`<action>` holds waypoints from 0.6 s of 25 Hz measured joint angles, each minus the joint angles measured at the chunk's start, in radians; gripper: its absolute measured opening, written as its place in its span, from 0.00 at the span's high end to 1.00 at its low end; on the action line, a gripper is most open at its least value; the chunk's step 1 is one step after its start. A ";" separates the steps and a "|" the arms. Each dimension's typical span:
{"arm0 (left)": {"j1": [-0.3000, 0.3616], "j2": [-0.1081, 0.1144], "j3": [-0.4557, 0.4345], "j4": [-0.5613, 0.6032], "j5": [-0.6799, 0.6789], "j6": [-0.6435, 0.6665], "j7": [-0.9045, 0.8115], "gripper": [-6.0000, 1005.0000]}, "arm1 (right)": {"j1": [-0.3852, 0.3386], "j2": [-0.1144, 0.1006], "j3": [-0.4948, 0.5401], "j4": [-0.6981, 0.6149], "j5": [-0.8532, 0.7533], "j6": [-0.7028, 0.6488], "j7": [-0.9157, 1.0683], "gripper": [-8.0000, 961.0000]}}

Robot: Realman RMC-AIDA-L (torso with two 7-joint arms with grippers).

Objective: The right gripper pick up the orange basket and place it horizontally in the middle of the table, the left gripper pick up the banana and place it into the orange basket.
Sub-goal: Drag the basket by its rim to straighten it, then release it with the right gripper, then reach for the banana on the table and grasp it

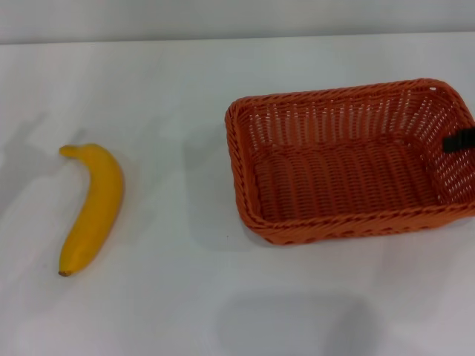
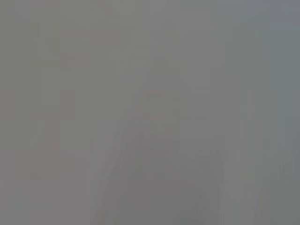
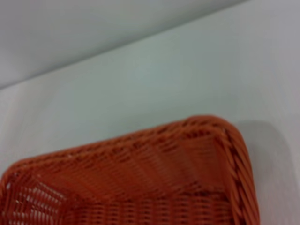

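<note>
One orange basket (image 1: 349,174) sits upright on the white desk (image 1: 178,297), toward the desk's right edge, its long side running along the far edge; nothing lies in it; one banana (image 1: 93,208) lies flat near the desk's left edge, well apart from the basket; a dark tip of the right pincer (image 1: 459,141) shows at the basket's right wall, and I cannot tell whether it grips the wall or stands apart; the left pincer is out of sight.
</note>
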 joint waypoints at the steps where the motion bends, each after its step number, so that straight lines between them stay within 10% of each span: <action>1: 0.001 0.000 0.000 0.000 0.000 -0.002 -0.002 0.19 | -0.001 -0.005 0.001 -0.001 0.013 0.001 -0.002 0.47; 9: 0.017 0.007 -0.003 -0.029 0.005 -0.009 -0.085 0.20 | -0.026 -0.071 0.003 -0.003 0.115 0.005 -0.035 0.30; 15: 0.060 -0.003 -0.003 -0.260 0.154 0.019 -0.395 0.21 | -0.038 -0.124 0.113 -0.005 0.170 0.004 -0.167 0.30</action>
